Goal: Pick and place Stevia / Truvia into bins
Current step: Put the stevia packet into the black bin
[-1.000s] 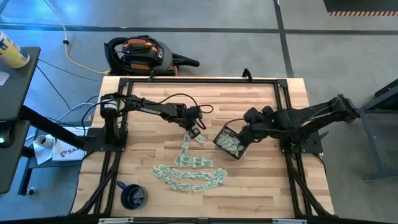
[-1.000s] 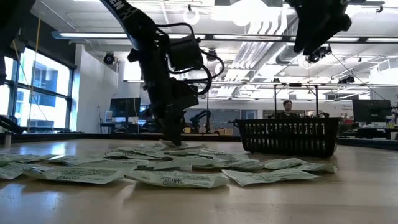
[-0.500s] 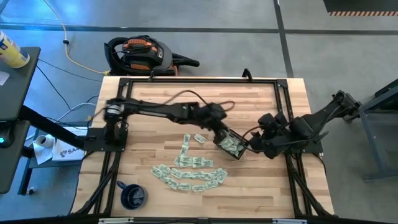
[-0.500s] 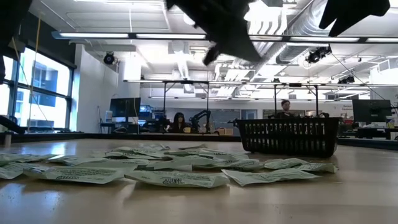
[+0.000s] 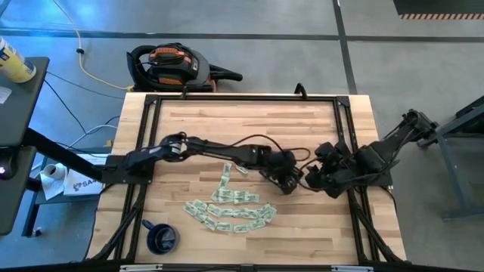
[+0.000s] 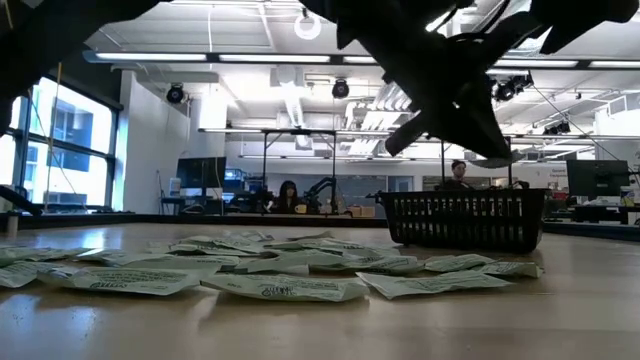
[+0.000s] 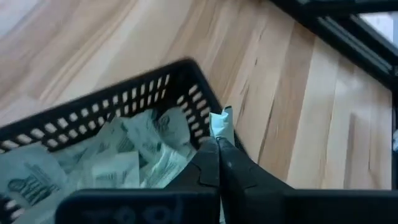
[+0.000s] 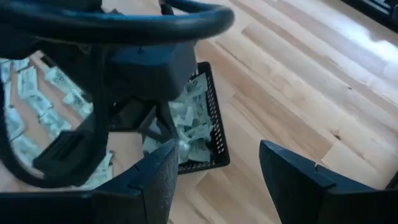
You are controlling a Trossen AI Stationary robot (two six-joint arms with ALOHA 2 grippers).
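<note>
The black gridded tray (image 7: 158, 93) stands on the wooden table right of centre and holds several pale green and white sachets (image 7: 118, 165). More sachets (image 5: 231, 208) lie flat on the table to its left. My left gripper (image 7: 219, 144) hangs over the tray's rim and is shut on one sachet (image 7: 221, 122). In the high view it (image 5: 286, 181) covers most of the tray. My right gripper (image 8: 217, 180) stands open just right of the tray (image 8: 208, 118), with nothing between its fingers. My left gripper pinches one sachet between its two shut fingers, which slant down from the table's left. One end of the sachet (image 7: 222, 118) sticks out past the fingertips. The sachet is lifted clear, above the tray's rim; the rest of it is hidden by the fingers.
A dark blue mug (image 5: 160, 238) stands at the near left of the table. A black frame (image 5: 242, 98) runs round the tabletop. Bare wood (image 5: 249, 125) lies behind the sachets. A black and orange vacuum cleaner (image 5: 170, 66) sits on the floor beyond the far edge.
My left gripper has risen from the loose sachets and swung toward the table's right, ending over the tray with a sachet in its shut fingers. My right gripper has drawn back from the tray toward the right edge. The tray has kept its place.
</note>
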